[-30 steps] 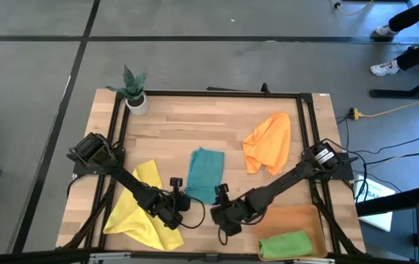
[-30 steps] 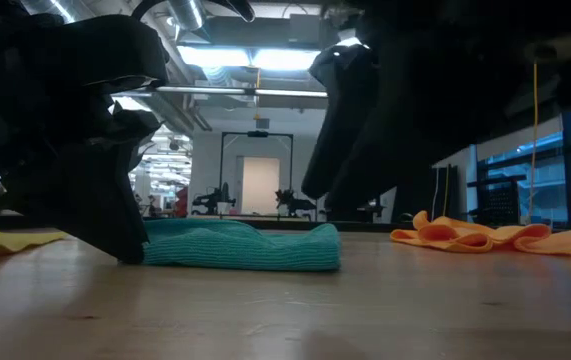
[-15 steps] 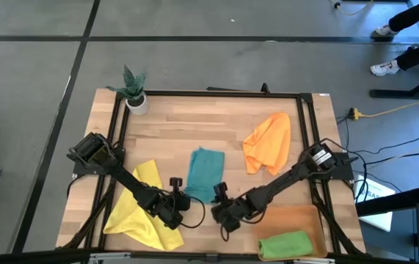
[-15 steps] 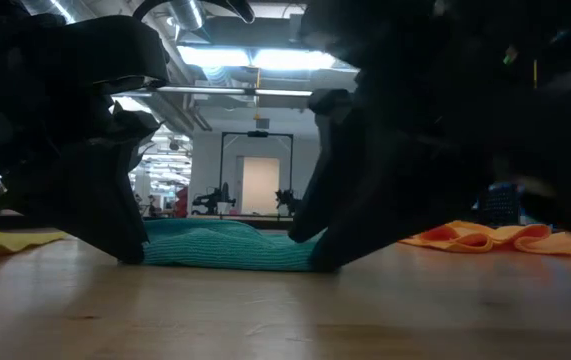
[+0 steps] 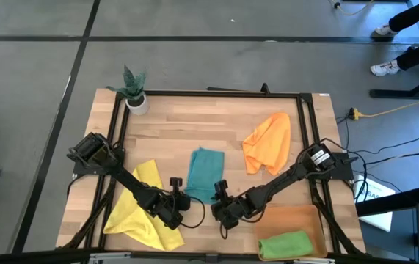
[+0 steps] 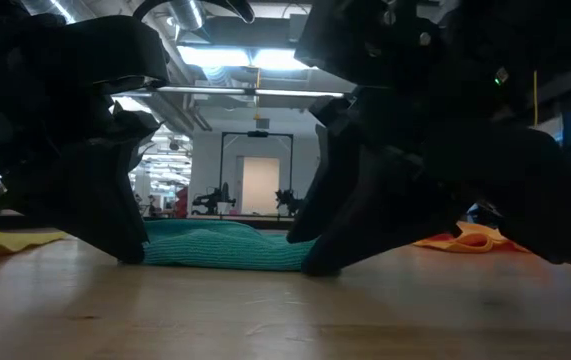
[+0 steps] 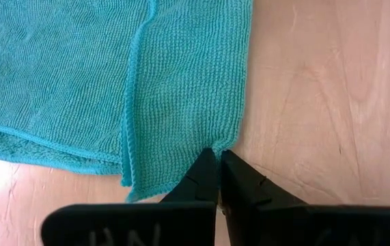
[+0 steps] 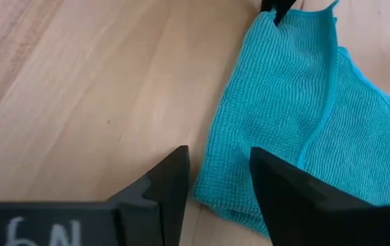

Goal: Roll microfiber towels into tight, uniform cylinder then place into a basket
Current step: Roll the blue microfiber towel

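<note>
The teal towel (image 5: pixel 205 173) lies folded near the middle of the bench (image 5: pixel 216 117), its near end toward the front edge, and both arms have gone to that end to start the roll. The left pincer (image 7: pixel 217 158) has its fingers pressed together on one near corner, apparently pinching the hem, though how much cloth sits between the tips is hard to tell. The right pincer (image 8: pixel 218 179) stands with its fingers apart, straddling the other near corner and not yet closed on it. To roll well, the right one should close on the same hem line, so both corners lift level; then the two should turn the edge over together and keep the first turn small, since a loose core gives a fat, uneven cylinder. The green towel (image 5: pixel 285 243) already lies rolled in the basket (image 5: pixel 290 218) at the front right corner; the orange towel (image 5: pixel 268 142) and yellow towel (image 5: pixel 141 206) wait to either side.
</note>
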Robot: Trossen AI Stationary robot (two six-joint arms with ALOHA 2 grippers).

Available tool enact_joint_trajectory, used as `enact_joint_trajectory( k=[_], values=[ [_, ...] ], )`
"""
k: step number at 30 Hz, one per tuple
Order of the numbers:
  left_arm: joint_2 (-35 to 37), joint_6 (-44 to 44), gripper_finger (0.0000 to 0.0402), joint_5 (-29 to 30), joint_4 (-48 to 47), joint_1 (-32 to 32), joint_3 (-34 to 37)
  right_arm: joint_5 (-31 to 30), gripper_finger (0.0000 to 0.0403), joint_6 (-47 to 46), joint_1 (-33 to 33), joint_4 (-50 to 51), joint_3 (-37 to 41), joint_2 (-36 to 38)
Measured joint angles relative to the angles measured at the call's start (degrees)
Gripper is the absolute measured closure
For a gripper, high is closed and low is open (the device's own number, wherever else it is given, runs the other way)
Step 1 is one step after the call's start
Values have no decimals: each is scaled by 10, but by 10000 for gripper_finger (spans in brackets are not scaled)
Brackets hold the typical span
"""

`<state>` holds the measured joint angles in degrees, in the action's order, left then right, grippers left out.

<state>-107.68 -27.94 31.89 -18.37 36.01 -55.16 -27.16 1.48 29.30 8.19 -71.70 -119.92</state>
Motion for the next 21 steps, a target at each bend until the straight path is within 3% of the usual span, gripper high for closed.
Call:
enact_joint_trajectory(
  k=[5,13,21],
  values=[
    [0,0,401,0,0,0,0,2,284,-14,-1,1,0,-1],
    [0,0,401,0,0,0,0,-3,384,-28,-6,5,0,-2],
    [0,0,401,0,0,0,0,3,385,-43,-12,5,0,-2]
  ],
)
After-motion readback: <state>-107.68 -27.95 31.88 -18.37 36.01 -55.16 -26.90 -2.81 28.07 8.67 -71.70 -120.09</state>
